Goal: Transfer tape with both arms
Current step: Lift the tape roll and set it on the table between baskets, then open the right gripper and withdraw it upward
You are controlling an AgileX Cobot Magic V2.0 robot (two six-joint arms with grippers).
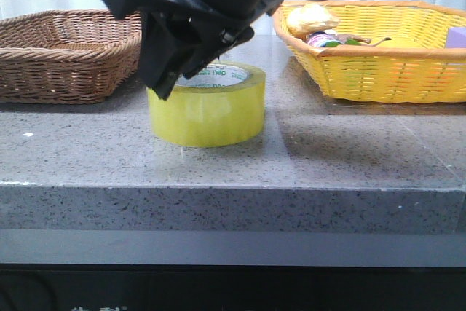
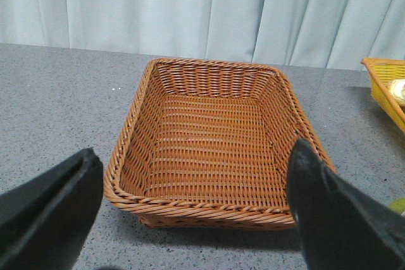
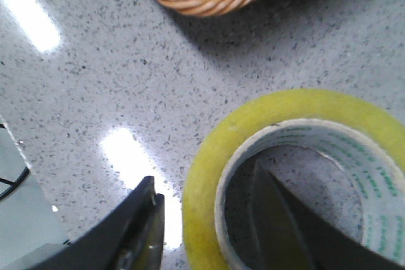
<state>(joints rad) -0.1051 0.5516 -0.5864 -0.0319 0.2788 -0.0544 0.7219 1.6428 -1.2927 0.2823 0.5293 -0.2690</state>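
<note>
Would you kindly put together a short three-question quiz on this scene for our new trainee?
1. True or false: the tape is lying inside the brown wicker basket.
2. Where are the right gripper's jaws relative to the tape's wall?
A. both outside it
B. one inside the core, one outside
C. far from it
3. Fill in: the left gripper is open and faces the ____ basket.

Key:
1. False; it stands on the grey table.
2. B.
3. Brown wicker.
</note>
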